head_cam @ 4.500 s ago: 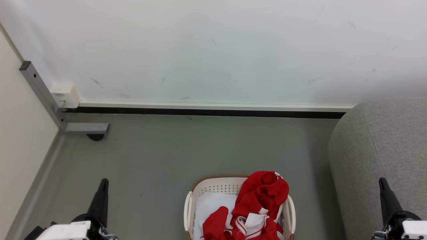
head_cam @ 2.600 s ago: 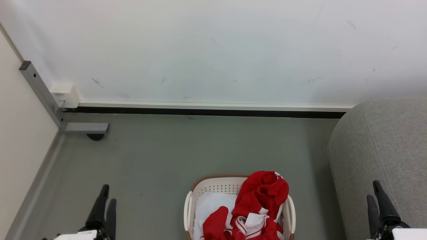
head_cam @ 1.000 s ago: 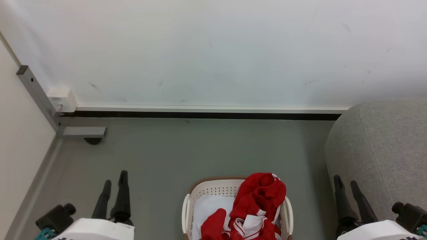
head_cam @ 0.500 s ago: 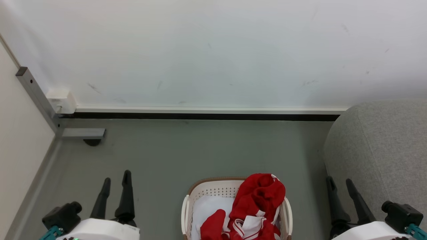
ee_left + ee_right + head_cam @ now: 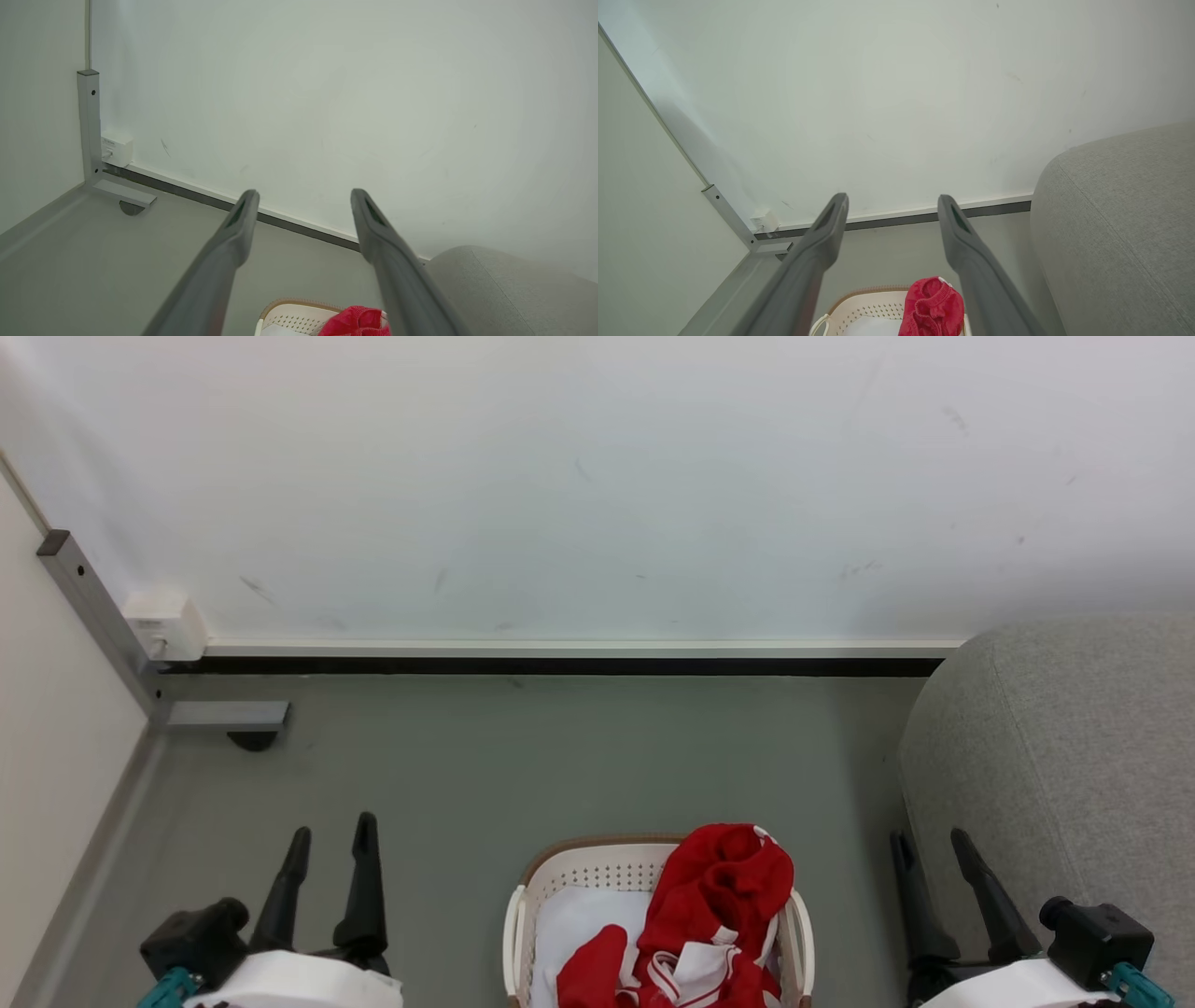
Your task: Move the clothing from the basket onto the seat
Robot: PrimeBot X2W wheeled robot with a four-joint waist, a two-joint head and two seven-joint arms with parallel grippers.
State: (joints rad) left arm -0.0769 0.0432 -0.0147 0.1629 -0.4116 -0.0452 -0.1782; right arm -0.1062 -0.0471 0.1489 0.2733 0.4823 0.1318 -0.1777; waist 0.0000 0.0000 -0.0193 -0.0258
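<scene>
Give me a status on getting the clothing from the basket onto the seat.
Done: nothing; the red clothing lies heaped in the basket, none on the visible part of the seat. In hand: nothing; the left gripper and right gripper hang open and empty either side of the basket. Left: grasp the clothing, lift it out, lay it on the seat.

Left claw (image 5: pixel 332 828) spread open, right claw (image 5: pixel 929 839) spread open, both drawn nearer basket (image 5: pixel 597 866)
</scene>
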